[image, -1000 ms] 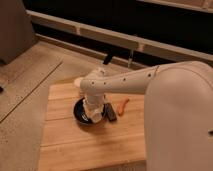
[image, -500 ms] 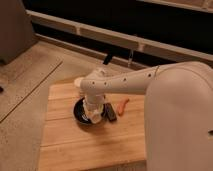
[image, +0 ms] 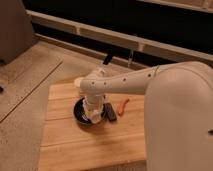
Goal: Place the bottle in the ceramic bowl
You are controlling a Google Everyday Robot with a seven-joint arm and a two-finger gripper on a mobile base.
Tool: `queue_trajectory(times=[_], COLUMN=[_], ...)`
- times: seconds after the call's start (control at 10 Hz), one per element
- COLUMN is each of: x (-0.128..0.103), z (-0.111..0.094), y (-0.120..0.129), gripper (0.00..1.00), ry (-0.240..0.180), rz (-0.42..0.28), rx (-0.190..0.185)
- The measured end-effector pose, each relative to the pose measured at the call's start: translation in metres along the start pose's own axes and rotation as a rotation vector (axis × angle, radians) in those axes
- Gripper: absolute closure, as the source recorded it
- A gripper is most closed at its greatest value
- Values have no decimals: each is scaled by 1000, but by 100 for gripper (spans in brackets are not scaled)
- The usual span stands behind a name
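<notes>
White robot arm (image: 130, 80) reaches down over the wooden table (image: 75, 145). Its gripper (image: 93, 114) hangs right above the dark ceramic bowl (image: 80, 111). The bottle is hidden. A black block (image: 110, 111) lies beside the bowl.

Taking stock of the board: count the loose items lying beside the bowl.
2: a black block right of the ceramic bowl, and an orange piece further right. The hand hangs over the bowl and may hide others.

The end effector (image: 93, 116) hangs over the ceramic bowl (image: 80, 111), black block (image: 110, 111) just beside.
</notes>
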Motion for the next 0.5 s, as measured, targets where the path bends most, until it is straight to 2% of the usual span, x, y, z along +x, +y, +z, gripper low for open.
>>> queue_trajectory(times=[0.2, 0.5], x=[0, 0], z=[0, 0], y=[0, 0], gripper=[75, 50], ry=[0, 0], rz=[0, 1], rx=[0, 0])
